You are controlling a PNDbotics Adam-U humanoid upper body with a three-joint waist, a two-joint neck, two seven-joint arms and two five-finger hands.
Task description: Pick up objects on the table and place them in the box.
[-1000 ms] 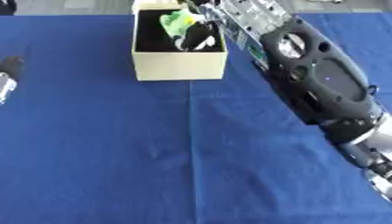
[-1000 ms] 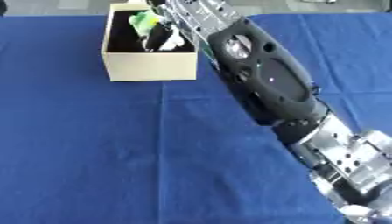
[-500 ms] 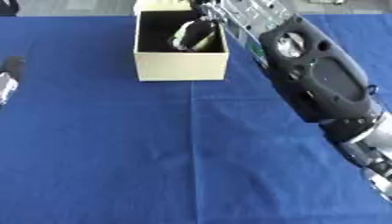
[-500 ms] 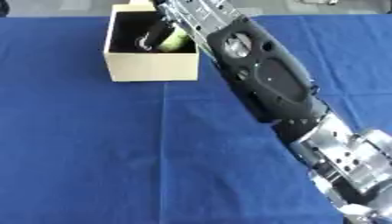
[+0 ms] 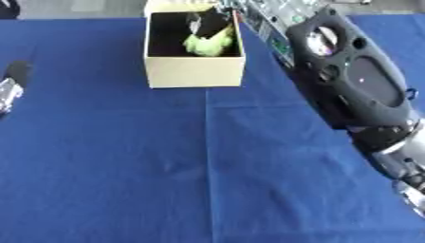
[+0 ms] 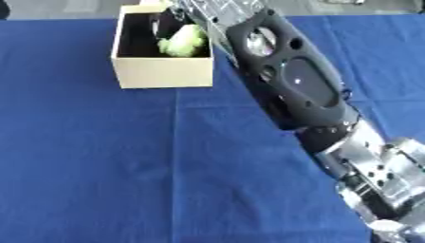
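The right hand [image 5: 217, 10] reaches over the box [image 5: 193, 71] above the green object [image 5: 207, 44] inside, its finger state impossible to tell, while the left hand [image 5: 10, 85] idles at the worktop's [image 5: 166, 180] edge

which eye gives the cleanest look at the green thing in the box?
Left eye view: the green object lies clear of the right arm inside the box. In the right eye view the arm crowds its right side.

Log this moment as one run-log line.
right hand: over cream cardboard box | light green object: inside box | left hand: idle, left edge
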